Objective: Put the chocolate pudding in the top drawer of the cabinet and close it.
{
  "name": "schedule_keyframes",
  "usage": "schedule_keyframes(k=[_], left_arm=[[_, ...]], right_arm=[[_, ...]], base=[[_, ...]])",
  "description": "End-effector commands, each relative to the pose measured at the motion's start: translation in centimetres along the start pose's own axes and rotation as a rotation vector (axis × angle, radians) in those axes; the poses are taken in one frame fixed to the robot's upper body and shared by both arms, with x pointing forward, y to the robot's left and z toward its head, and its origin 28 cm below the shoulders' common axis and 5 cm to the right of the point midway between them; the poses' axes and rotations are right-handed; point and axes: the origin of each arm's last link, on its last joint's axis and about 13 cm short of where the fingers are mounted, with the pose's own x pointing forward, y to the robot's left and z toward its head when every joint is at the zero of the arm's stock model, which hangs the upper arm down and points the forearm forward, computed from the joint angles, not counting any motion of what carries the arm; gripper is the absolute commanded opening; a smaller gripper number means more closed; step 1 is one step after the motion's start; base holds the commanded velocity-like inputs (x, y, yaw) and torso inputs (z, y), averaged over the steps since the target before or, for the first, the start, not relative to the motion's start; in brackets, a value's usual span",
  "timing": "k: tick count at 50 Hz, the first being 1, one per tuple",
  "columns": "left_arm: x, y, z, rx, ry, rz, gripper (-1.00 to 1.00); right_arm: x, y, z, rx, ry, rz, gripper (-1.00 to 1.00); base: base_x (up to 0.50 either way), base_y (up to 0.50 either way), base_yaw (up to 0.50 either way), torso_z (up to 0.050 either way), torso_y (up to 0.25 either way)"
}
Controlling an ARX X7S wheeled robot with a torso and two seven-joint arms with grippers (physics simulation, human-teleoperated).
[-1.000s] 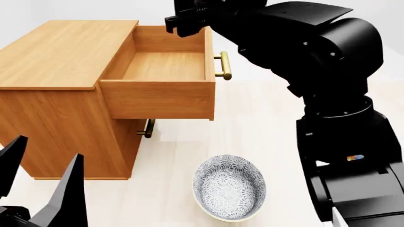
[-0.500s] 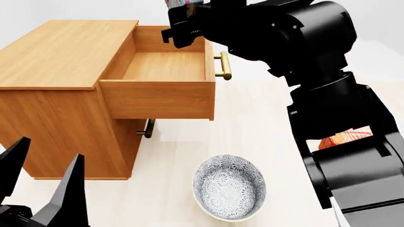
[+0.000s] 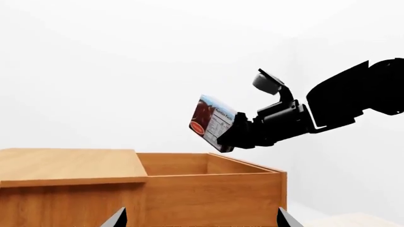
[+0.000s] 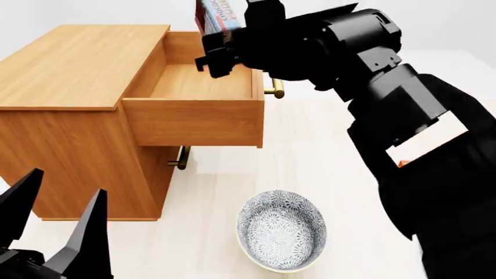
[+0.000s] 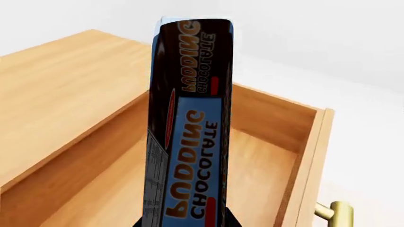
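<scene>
The cabinet (image 4: pixel 78 87) fills the left of my head view, and its top drawer (image 4: pixel 197 119) is pulled wide open toward the right, brass handle (image 4: pixel 277 81) on the far right edge, bare wooden floor showing, so there's room waiting for what I'm carrying. My right arm reaches across from the right, raised above the drawer's far end, I'd say so the box clears the front panel before it goes down. Below the drawer, near me on the pale floor, sits a patterned bowl (image 4: pixel 281 231), well apart from all this. The lower drawer's handle (image 4: pixel 181 158) peeks out under the open one, shut and untouched. Now the chocolate pudding (image 3: pixel 211 123): it's up in the air over the drawer, gripped at one end and tilted, its long printed face toward my wrist camera. My right gripper (image 3: pixel 243 133) is clamped on that end, fingers narrowed to the box's slim thickness. My left gripper (image 4: pixel 54 226) waits low at the near left, fingers spread apart, holding nothing.
</scene>
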Motion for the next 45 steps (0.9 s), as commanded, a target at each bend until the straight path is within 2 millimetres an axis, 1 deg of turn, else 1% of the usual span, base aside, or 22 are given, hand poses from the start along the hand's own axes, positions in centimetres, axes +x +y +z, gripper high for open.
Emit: schedule_keyframes(k=[1, 8, 14, 16, 17, 20, 24, 34, 38, 40, 45], left_arm=[[0.1, 0.1, -0.2, -0.009, 0.003, -0.002, 1.0], [0.2, 0.3, -0.5, -0.017, 0.007, 0.0, 1.0], [0.2, 0.4, -0.7, -0.024, 0.01, 0.001, 1.0], [0.2, 0.4, -0.7, -0.025, 0.01, 0.001, 1.0], [0.2, 0.4, -0.7, -0.025, 0.01, 0.001, 1.0], [0.2, 0.3, -0.7, -0.026, 0.011, 0.002, 1.0], [0.2, 0.4, -0.8, -0.027, 0.012, 0.001, 1.0], [0.1, 0.3, -0.9, -0.033, 0.017, -0.002, 1.0], [0.2, 0.3, -1.0, -0.035, 0.018, -0.003, 1.0], [0.2, 0.2, -1.0, -0.033, 0.018, -0.004, 1.0], [0.3, 0.0, -0.8, -0.029, 0.017, -0.009, 1.0]], right_arm=[[0.7, -0.7, -1.2, 0.025, 0.034, -0.042, -1.0], [1.3, -0.6, -2.6, 0.03, 0.054, -0.046, -1.0], [0.9, -0.2, -3.7, 0.014, 0.047, -0.042, -1.0], [0.9, -0.2, -3.7, 0.005, 0.031, -0.037, -1.0], [0.8, -0.2, -3.7, -0.006, 0.016, -0.041, 1.0], [0.8, -0.2, -3.4, -0.007, -0.029, -0.04, 1.0], [0.5, -0.1, -2.5, 0.002, -0.122, -0.036, 1.0], [-1.0, -0.4, 0.8, 0.035, -0.436, -0.068, 1.0], [-1.5, -0.5, 1.6, 0.028, -0.493, -0.091, 1.0], [-1.7, -0.9, 2.2, 0.014, -0.559, -0.151, 1.0], [-1.8, -1.1, 2.7, -0.008, -0.606, -0.197, 1.0]], base=[[0.0, 0.0, 0.0, 0.0, 0.0], [0.0, 0.0, 0.0, 0.0, 0.0], [0.0, 0.0, 0.0, 0.0, 0.0], [0.0, 0.0, 0.0, 0.0, 0.0], [0.0, 0.0, 0.0, 0.0, 0.0], [0.0, 0.0, 0.0, 0.0, 0.0], [0.0, 0.0, 0.0, 0.0, 0.0], [0.0, 0.0, 0.0, 0.0, 0.0], [0.0, 0.0, 0.0, 0.0, 0.0], [0.0, 0.0, 0.0, 0.0, 0.0], [0.0, 0.0, 0.0, 0.0, 0.0]])
